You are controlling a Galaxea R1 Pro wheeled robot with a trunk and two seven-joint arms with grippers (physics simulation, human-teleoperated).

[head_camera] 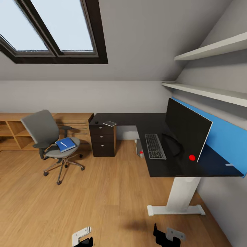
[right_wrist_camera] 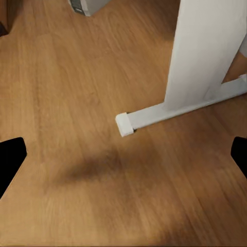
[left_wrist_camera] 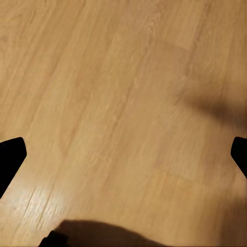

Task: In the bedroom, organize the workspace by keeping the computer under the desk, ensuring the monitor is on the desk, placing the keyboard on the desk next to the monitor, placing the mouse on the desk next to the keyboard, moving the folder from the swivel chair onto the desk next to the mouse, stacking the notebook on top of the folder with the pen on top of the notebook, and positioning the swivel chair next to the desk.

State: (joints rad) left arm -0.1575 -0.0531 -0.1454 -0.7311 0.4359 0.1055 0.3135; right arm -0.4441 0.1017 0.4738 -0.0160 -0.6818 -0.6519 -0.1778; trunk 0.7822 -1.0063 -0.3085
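Note:
The black L-shaped desk (head_camera: 137, 120) stands at the right, with the monitor (head_camera: 187, 128) and keyboard (head_camera: 155, 146) on it. The notebook (head_camera: 109, 123) lies on the desk above the drawer unit (head_camera: 102, 139), and a small dark lump, the mouse (head_camera: 96, 122), sits near that corner. The computer (head_camera: 140, 150) stands under the desk. The swivel chair (head_camera: 51, 137) stands apart to the left with the blue folder (head_camera: 66, 144) on its seat. A short pale stick, perhaps the pen (head_camera: 229, 165), lies at the desk's right end. My left gripper (left_wrist_camera: 125, 154) and right gripper (right_wrist_camera: 125, 157) are open over the floor, holding nothing.
A light wooden cabinet (head_camera: 13, 132) runs along the back wall left of the desk. White shelves (head_camera: 206, 51) and a blue wall panel (head_camera: 223, 137) hang over the desk's right side. The desk's white leg (right_wrist_camera: 206, 51) and foot stand close to my right gripper. Wooden floor (head_camera: 103, 192) lies ahead.

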